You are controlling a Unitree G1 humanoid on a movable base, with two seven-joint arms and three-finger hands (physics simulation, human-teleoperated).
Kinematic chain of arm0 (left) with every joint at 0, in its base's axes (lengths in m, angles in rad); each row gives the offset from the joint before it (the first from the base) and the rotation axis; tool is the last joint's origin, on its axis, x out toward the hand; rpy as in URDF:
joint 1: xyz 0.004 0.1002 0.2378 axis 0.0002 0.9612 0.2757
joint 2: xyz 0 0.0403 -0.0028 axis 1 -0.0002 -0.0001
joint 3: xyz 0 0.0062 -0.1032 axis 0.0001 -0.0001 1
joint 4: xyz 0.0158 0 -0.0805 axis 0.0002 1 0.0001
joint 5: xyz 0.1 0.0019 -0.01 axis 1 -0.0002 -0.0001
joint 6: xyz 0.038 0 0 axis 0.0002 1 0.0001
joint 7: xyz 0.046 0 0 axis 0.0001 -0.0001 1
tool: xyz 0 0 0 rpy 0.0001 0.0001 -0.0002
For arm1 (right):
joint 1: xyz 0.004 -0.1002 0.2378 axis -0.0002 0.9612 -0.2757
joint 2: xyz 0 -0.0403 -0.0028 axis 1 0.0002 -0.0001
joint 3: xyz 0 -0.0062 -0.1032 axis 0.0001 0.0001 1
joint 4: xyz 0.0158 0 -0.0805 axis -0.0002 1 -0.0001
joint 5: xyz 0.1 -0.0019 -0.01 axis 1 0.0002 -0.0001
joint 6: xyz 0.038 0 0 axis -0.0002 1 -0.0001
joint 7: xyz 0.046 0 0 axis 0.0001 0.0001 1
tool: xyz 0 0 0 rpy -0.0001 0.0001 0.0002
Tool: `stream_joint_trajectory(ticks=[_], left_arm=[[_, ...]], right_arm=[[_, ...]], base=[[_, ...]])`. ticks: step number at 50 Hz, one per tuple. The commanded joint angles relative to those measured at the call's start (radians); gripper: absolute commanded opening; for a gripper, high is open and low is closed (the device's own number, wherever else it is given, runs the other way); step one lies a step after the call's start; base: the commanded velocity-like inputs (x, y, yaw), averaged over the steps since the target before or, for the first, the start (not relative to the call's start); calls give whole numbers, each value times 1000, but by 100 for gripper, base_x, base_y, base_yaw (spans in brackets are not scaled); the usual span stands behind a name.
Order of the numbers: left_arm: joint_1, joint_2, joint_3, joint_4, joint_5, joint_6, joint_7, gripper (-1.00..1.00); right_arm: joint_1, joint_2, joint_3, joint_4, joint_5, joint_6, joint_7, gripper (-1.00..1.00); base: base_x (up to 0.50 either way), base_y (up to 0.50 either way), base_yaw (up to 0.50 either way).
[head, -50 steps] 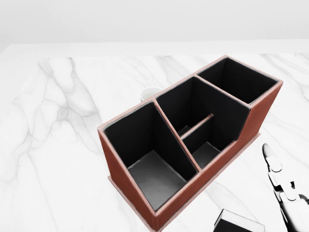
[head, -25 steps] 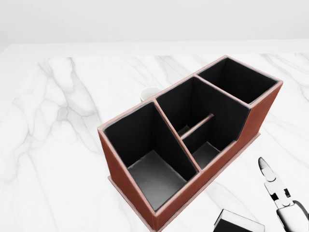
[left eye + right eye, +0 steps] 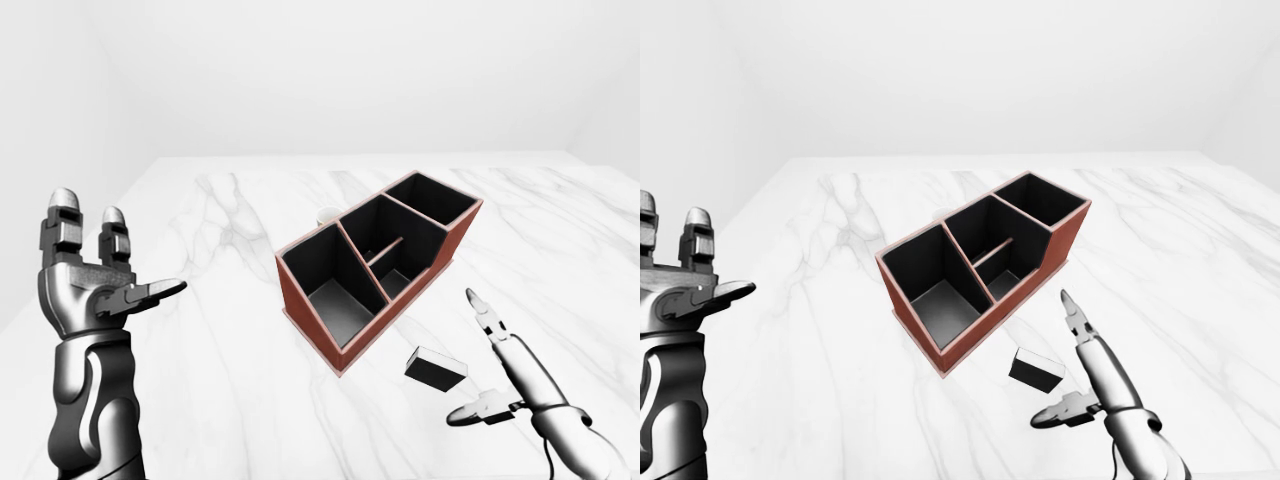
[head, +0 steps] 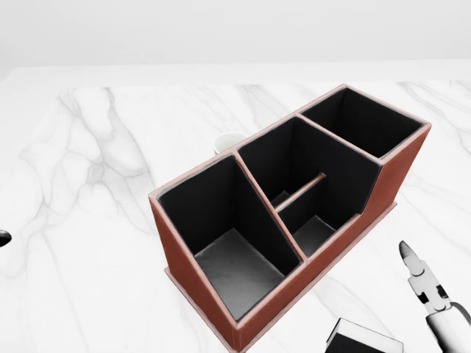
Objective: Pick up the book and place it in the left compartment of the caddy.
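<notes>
The caddy (image 4: 294, 213) is a reddish-brown box with black compartments, standing at an angle on the white marble table (image 4: 88, 184). Its left compartment (image 4: 228, 243) holds nothing. The book (image 3: 436, 368), small and black with a pale edge, lies on the table just below the caddy's long side. My right hand (image 3: 468, 356) is open beside the book's right end, one finger pointing up and the thumb spread low. I cannot tell whether it touches the book. My left hand (image 3: 120, 250) is raised at the far left, open and holding nothing.
A small white cup (image 4: 229, 140) stands on the table just past the caddy's far side, mostly hidden by it. Marble stretches wide to the left and right of the caddy. A plain white wall lies beyond the table's far edge.
In the head view my right hand's finger has dropped lower toward the bottom right corner. A dark fingertip of the left hand now shows at the left edge. Caddy and book have not moved.
</notes>
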Motion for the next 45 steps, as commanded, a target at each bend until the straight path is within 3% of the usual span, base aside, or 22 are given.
stream_joint_trajectory(ticks=[1, 11, 45], left_arm=[[3, -3, -3, 0, 4, 0, -2, 100], [6, -5, -6, -6, 10, 0, 1, 100], [5, -11, -14, 6, 24, 0, -7, 100]], right_arm=[[-8, -14, -24, 51, -17, 0, 11, 100], [-2, -18, -61, 70, -36, 0, 52, 100], [-67, -103, -36, 231, -84, 0, 52, 100]], base=[[0, 0, 0], [0, 0, 0], [0, 0, 0]])
